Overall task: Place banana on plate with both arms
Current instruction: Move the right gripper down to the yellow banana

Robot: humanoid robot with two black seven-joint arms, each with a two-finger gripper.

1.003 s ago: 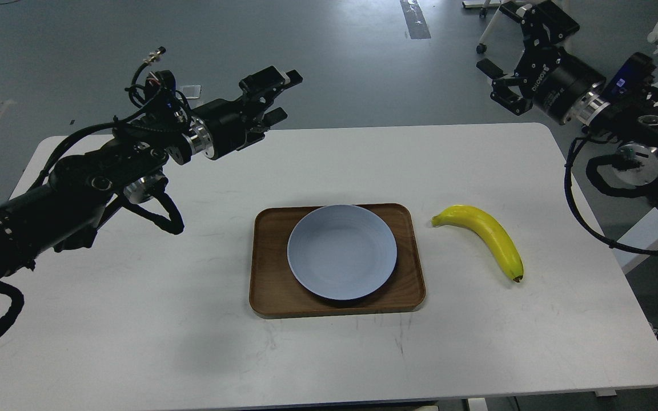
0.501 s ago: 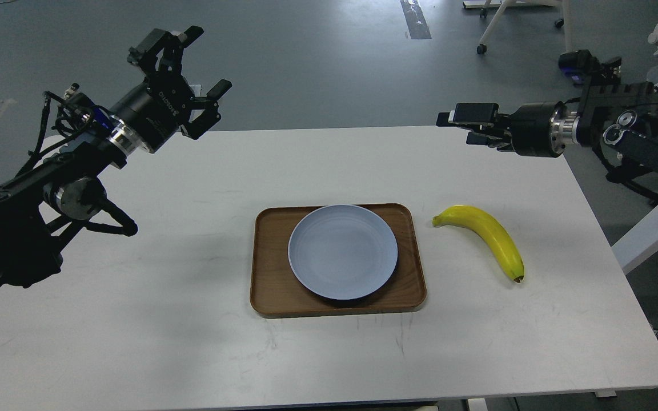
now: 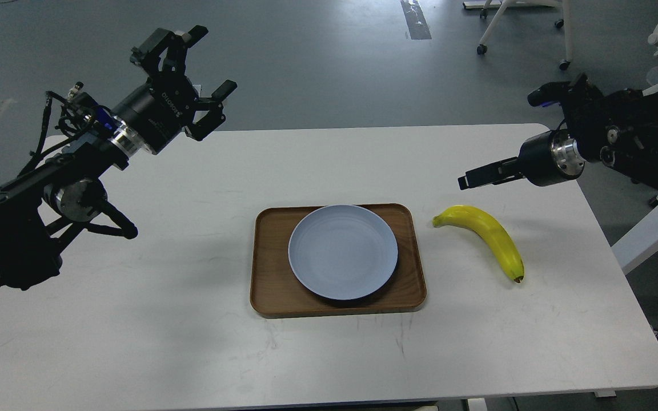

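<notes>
The yellow banana lies on the white table just right of the tray, its dark tip toward the front. The pale blue-grey plate sits empty on the brown wooden tray at the table's middle. My left gripper is open and empty, held high over the table's far left corner, far from the banana. My right gripper points left, just above and behind the banana's stem end. It is seen side-on, so its fingers cannot be told apart.
Wheeled chair bases stand on the grey floor behind the table at the right. The table's right edge runs well to the right of the banana. A white frame leg stands under my right arm.
My right gripper has swung from high at the back right, leftward and down, to just above the banana's stem end. My left gripper has pulled back to the left and turned upward, then held.
</notes>
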